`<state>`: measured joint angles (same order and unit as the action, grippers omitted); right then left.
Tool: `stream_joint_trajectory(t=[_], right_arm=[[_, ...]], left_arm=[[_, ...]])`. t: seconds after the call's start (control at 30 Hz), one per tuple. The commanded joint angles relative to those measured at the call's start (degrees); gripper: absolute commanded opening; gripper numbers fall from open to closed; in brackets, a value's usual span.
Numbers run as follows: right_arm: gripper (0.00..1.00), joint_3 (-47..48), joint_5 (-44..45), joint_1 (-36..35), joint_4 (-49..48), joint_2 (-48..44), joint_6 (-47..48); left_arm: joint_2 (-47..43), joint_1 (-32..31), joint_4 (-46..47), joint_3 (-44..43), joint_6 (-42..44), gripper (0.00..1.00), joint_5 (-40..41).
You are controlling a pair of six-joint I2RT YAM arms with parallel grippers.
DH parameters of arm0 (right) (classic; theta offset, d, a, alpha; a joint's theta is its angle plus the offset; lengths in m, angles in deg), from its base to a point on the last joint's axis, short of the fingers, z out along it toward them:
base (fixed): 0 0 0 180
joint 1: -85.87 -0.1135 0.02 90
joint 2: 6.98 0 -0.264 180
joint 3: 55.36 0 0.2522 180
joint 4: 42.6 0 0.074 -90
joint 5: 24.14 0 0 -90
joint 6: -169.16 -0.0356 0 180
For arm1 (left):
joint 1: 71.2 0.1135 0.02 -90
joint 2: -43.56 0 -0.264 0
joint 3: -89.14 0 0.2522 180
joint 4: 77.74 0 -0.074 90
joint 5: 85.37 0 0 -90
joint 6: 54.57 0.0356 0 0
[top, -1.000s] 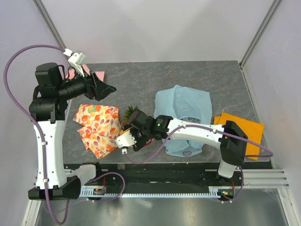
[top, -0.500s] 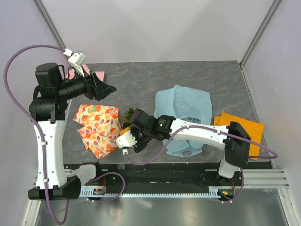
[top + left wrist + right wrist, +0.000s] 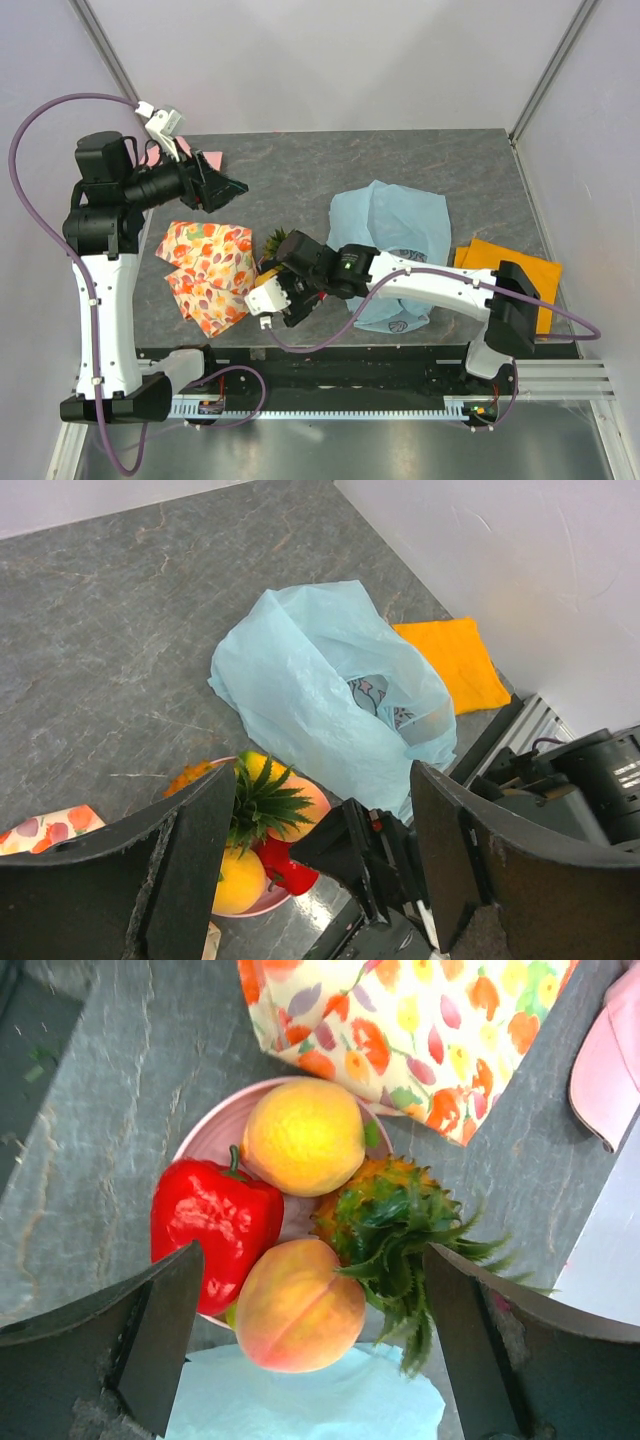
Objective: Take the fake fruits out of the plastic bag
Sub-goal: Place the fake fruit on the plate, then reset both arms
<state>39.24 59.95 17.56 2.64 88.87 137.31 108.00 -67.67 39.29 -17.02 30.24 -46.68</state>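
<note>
Grey marbled table [image 3: 300, 170]: pepper [image 3: 213, 1222], mango [image 3: 303, 1137], peach [image 3: 298, 1305], pineapple and another yellow fruit crowd a pink plate [image 3: 203, 1132] just left of the blue bag [image 3: 390, 220], whose print is too small to read. Above the fruit the right gripper [image 3: 312, 1260] hovers wide open and empty; the left gripper [image 3: 322, 780] hangs open, raised far left.

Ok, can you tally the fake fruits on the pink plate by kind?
Glossy red plastic bell pepper: 1
Round yellow-orange plastic fruit: 1
Pink-orange plastic peach: 1
Spiky green-topped plastic pineapple: 1
Partly hidden yellow plastic fruit: 1
Total on the round pink plate: 5
</note>
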Motion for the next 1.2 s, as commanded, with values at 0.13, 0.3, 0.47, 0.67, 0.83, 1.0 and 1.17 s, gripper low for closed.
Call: stream_joint_trajectory(t=[0.13, 0.3, 0.47, 0.67, 0.83, 1.0, 1.17], right_arm=[[0.98, 17.1, -2.5, -0.4, 4.4, -7.4, -15.2], [0.98, 17.3, 8.3, -0.2, 3.4, -13.4, -23.4], [0.98, 11.1, 22.3, 10.5, -3.1, -20.5, -42.0], [0.98, 5.2, 29.6, 34.5, 0.9, -22.6, -58.1], [0.98, 0.0, 33.1, 39.7, 8.5, -25.8, -65.0], [0.98, -0.7, 28.3, 39.7, 15.2, -30.3, -69.6], [0.98, 1.0, 31.5, 39.7, 18.1, -29.9, -69.6]], left_arm=[[0.6, 0.2, -0.1, -4.6, 0.9, 0.80, 6.9], [-0.4, 0.2, -2.2, -5.3, 3.7, 0.97, 13.0], [-2.7, 3.9, -2.3, -2.2, 2.9, 0.99, 16.5], [-6.1, 5.7, -2.8, 4.5, 4.3, 0.99, 20.1], [-7.5, 5.8, -3.5, 7.8, 4.8, 0.99, 24.2], [-9.2, 5.8, -3.6, 10.6, 5.0, 0.99, 24.9], [-10.7, 5.8, -3.3, 13.5, 5.0, 0.99, 25.3]])
